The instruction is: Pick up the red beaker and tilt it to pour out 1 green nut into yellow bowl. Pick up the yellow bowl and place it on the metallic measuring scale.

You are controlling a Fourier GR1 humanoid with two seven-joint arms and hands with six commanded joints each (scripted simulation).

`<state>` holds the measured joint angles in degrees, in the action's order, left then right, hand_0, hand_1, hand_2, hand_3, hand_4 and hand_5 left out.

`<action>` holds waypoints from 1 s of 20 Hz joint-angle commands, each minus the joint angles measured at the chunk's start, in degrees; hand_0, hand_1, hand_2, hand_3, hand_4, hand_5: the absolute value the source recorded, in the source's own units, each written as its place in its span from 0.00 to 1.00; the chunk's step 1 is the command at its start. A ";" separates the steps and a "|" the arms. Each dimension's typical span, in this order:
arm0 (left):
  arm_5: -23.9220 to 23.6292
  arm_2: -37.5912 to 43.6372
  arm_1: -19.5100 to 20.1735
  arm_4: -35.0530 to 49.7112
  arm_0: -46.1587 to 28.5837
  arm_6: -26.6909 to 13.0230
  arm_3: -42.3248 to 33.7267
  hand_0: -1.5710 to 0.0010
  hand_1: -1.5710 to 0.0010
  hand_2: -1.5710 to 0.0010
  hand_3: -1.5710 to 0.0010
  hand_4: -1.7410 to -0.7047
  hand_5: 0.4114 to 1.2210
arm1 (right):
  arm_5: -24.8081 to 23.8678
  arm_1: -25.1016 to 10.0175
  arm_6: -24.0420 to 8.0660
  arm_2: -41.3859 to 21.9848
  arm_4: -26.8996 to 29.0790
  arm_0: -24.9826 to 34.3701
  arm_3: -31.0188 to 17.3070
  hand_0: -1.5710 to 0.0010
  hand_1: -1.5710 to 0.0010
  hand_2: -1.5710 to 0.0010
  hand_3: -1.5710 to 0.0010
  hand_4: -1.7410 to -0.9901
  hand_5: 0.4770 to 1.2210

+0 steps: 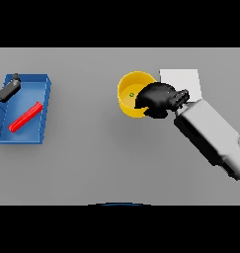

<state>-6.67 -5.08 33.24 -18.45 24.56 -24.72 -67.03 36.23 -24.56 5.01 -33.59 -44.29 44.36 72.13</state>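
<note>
a: what's on the table, big to small?

b: blue tray at far left with the red beaker lying in it; pale scale upper right; yellow bowl just left of it, green nut inside.

a: the hands?

b: right hand is curled over the bowl's right rim, clamped on it. left hand is at the tray's upper left corner, fingers unclear.

a: how will the bowl handle?

b: likely light and stiff, smooth-walled. keep it level by the rim so the nut stays in.
</note>
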 commanded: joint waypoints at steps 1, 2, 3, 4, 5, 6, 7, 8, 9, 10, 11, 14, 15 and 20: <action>-0.12 0.13 -0.25 0.23 0.03 0.12 0.14 1.00 1.00 1.00 1.00 0.96 0.35 | -0.56 -0.15 0.35 0.50 0.10 0.21 -0.66 0.00 0.00 0.09 0.16 0.00 1.00; 0.01 0.18 -0.32 0.33 0.34 0.15 0.50 1.00 1.00 1.00 1.00 0.96 0.35 | -1.24 -0.45 1.56 1.12 0.07 1.15 -2.45 0.00 0.00 0.08 0.12 0.00 1.00; 0.02 -0.18 -0.38 -0.02 0.38 -0.82 -0.12 1.00 1.00 1.00 1.00 0.96 0.36 | -1.53 -0.32 0.05 1.79 0.11 1.15 -2.73 0.00 0.00 0.07 0.14 0.00 1.00; 0.24 -0.14 -0.21 -0.13 0.96 -1.93 0.00 1.00 1.00 1.00 1.00 0.97 0.36 | -1.89 -0.52 -0.04 2.57 0.24 1.58 -3.46 0.00 0.00 0.06 0.17 0.00 1.00; 0.34 -0.07 0.02 -0.13 0.80 -1.38 0.23 1.00 1.00 1.00 1.00 0.96 0.36 | -2.01 -1.57 0.69 3.17 0.40 1.64 -3.59 0.00 0.00 0.06 0.18 0.00 1.00; 0.35 0.20 0.16 -0.01 1.15 -1.62 0.39 1.00 1.00 1.00 1.00 0.96 0.37 | -2.71 -2.42 1.29 3.90 0.37 1.93 -4.11 0.00 0.00 0.05 0.20 0.00 1.00; 0.26 0.00 -0.06 -0.02 0.46 -1.20 0.16 1.00 1.00 1.00 1.00 0.96 0.37 | -3.95 -2.88 1.68 4.55 -0.05 2.35 -5.86 0.00 0.00 0.04 0.21 0.00 1.00; -0.03 -0.01 -0.32 -0.05 0.20 -0.87 0.25 1.00 1.00 1.00 1.00 0.96 0.37 | -5.07 -3.47 1.46 5.51 -0.43 3.03 -7.51 0.00 0.00 0.03 0.22 0.00 1.00; 0.03 0.13 -0.24 0.11 0.00 -0.94 0.01 1.00 1.00 1.00 1.00 0.96 0.37 | -6.13 -4.13 1.43 6.31 -0.62 3.31 -8.75 0.00 0.00 0.03 0.22 0.00 1.00; 0.21 0.25 0.23 0.03 0.22 -0.87 -0.14 1.00 1.00 1.00 1.00 0.96 0.37 | -7.17 -4.91 2.11 6.93 -0.81 3.34 -9.85 0.00 0.00 0.02 0.23 0.00 1.00; -0.02 0.00 -0.44 0.05 -0.03 -1.05 -0.16 1.00 1.00 1.00 1.00 0.96 0.36 | -7.93 -5.10 2.44 7.42 -0.90 3.59 -11.21 0.00 0.00 0.02 0.24 0.00 1.00; 0.33 -0.12 0.10 -0.11 -0.52 -0.77 -1.34 1.00 1.00 1.00 1.00 0.97 0.35 | -10.56 -6.08 4.57 9.18 -1.17 4.27 -16.77 0.00 0.00 0.04 0.25 0.00 1.00; 0.21 -0.05 -0.04 -0.04 -1.03 -0.94 -1.13 1.00 1.00 1.00 1.00 0.97 0.35 | -11.21 -5.69 3.77 9.59 -1.46 4.71 -18.76 0.00 0.00 0.04 0.25 0.00 1.00; 0.59 0.25 0.63 -0.12 -0.50 -1.96 -1.36 1.00 1.00 1.00 1.00 0.98 0.33 | -17.28 -5.30 6.35 10.67 -3.58 5.42 -28.18 0.00 0.00 0.08 0.18 0.00 1.00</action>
<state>-6.12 -4.81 33.90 -18.59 24.07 -26.69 -68.40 18.97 -29.88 11.28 -22.93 -47.92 49.76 43.93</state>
